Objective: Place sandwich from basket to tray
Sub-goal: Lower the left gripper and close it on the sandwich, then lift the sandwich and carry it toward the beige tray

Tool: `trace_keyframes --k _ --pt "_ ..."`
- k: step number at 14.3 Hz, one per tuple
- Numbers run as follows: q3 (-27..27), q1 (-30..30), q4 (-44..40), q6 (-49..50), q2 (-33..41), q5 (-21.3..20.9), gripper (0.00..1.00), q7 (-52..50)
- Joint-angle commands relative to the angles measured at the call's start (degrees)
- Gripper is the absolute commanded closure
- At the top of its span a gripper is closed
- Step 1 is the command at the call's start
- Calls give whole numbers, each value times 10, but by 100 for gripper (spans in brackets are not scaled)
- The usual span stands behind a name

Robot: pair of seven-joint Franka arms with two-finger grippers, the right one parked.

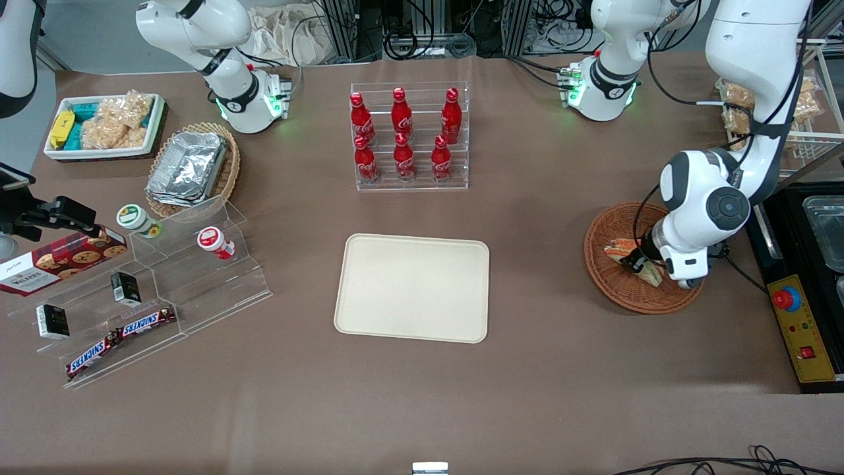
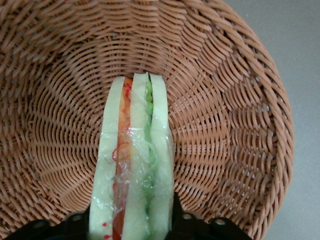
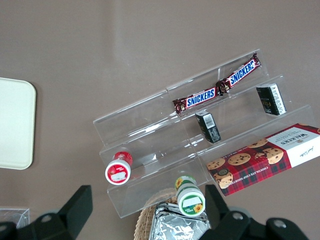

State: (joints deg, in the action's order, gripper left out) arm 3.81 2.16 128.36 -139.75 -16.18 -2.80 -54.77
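The sandwich (image 1: 618,251) is a wrapped wedge of white bread with orange and green filling. It stands on edge in the round reddish-brown wicker basket (image 1: 633,305) toward the working arm's end of the table. My left gripper (image 1: 638,262) reaches down into the basket, with one black finger against each bread face. In the left wrist view the sandwich (image 2: 134,165) sits between the fingers of the gripper (image 2: 131,222), with the basket (image 2: 225,125) all round it. The cream tray (image 1: 412,287) lies flat mid-table, bare, beside the basket.
A clear rack of red cola bottles (image 1: 409,135) stands farther from the front camera than the tray. A black box with a red button (image 1: 788,300) lies beside the basket at the table's end. Clear snack steps (image 1: 165,290) and a foil-container basket (image 1: 191,168) lie toward the parked arm's end.
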Motion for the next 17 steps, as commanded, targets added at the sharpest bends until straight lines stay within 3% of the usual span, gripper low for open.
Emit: trace_keyframes --k 1,6,11,13,17 --pt "-3 1 -7 -3 2 -12 100 -10" --pt "4 -8 -37 134 106 -7 100 44" --pt "96 -12 -154 284 120 6 100 140" --pt "153 -12 -169 279 110 0 100 148" --pt "244 -27 -181 173 59 -6 100 149"
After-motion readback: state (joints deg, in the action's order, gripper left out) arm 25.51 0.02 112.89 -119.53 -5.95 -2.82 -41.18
